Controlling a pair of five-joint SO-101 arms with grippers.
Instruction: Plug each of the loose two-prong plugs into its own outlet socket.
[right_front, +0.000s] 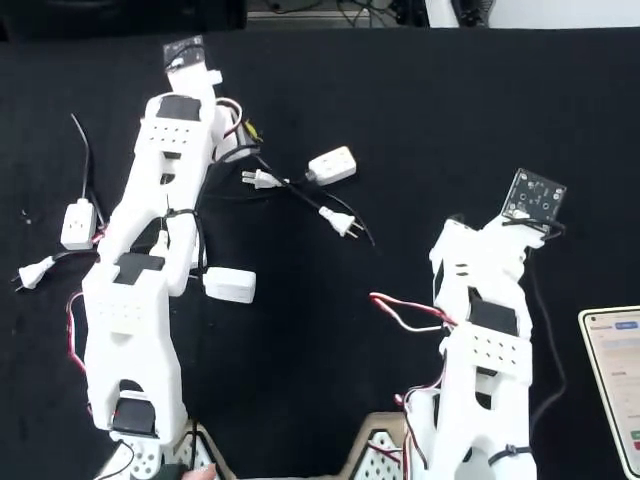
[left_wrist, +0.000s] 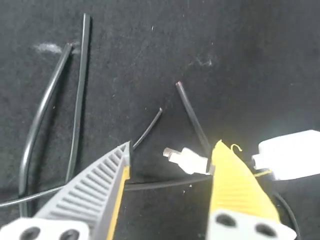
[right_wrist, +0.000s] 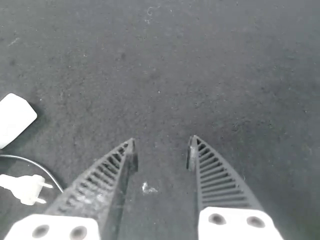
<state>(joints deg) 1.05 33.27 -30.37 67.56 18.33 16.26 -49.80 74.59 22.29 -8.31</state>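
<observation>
My left gripper (left_wrist: 173, 146) is open, low over the black table. A white two-prong plug (left_wrist: 186, 160) lies between its fingers, close against the yellow-taped finger (left_wrist: 232, 180). A white outlet socket (left_wrist: 290, 155) sits just past that finger. From above, this plug (right_front: 262, 180) and socket (right_front: 332, 165) lie side by side at the left arm's far end (right_front: 240, 140). A second plug (right_front: 340, 222) lies below them. My right gripper (right_wrist: 162, 141) is open and holds nothing, with a plug (right_wrist: 25, 189) and a socket (right_wrist: 14, 119) off to one side of it.
Another socket (right_front: 78, 222) and plug (right_front: 35, 270) lie at the table's left edge. A third socket (right_front: 230, 285) rests beside the left arm's middle. Black cables (left_wrist: 75, 90) trail across the mat. A phone (right_front: 615, 380) lies at the right edge.
</observation>
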